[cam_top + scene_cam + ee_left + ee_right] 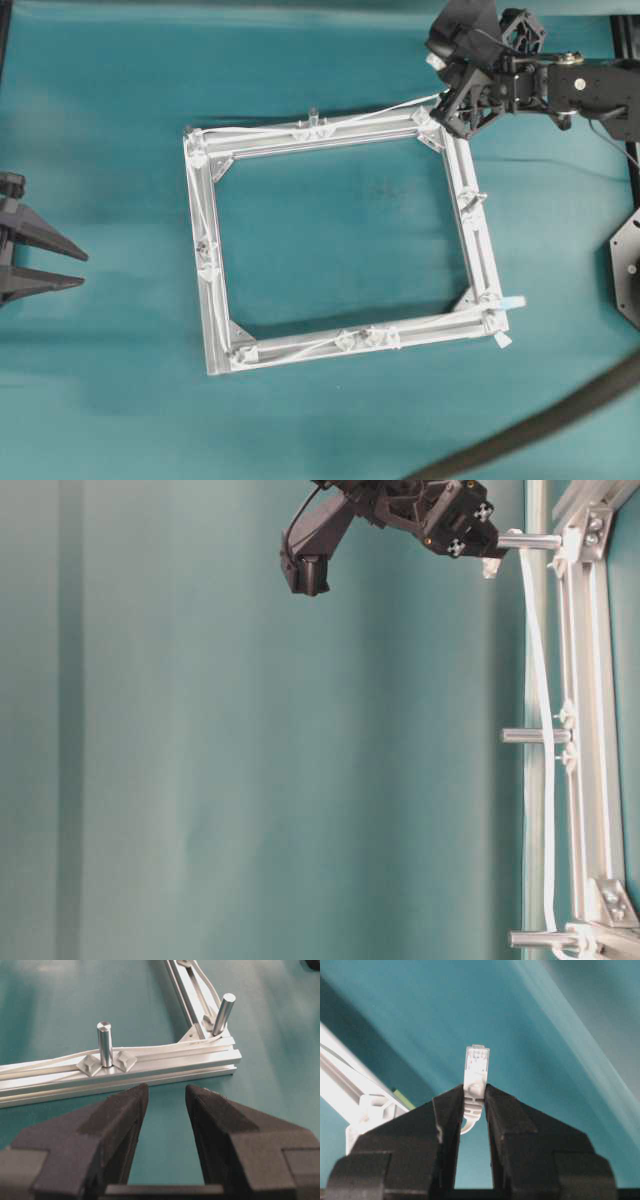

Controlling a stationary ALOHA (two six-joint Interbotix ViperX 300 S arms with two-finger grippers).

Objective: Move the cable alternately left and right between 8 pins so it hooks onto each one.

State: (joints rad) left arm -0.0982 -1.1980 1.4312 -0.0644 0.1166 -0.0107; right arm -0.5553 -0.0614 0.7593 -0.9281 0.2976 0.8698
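Observation:
The white cable (385, 110) runs round the silver frame (430, 328) and past its pins (313, 118). From the top bar it stretches to my right gripper (447, 100) at the frame's top right corner. That gripper (474, 1091) is shut on the cable's white plug (476, 1067), which sticks out past the fingertips. My left gripper (84, 270) sits at the left edge, apart from the frame. In the left wrist view it (166, 1092) stands open and empty, facing a pin (105, 1042) and a corner pin (225, 1012), with the cable (150, 1051) passing both. The table-level view shows the cable (540, 680) alongside three pins (530, 736).
A thick dark hose (540, 425) curves across the bottom right corner. A black mount (628, 265) stands at the right edge. Teal cloth (330, 230) covers the table inside and around the frame.

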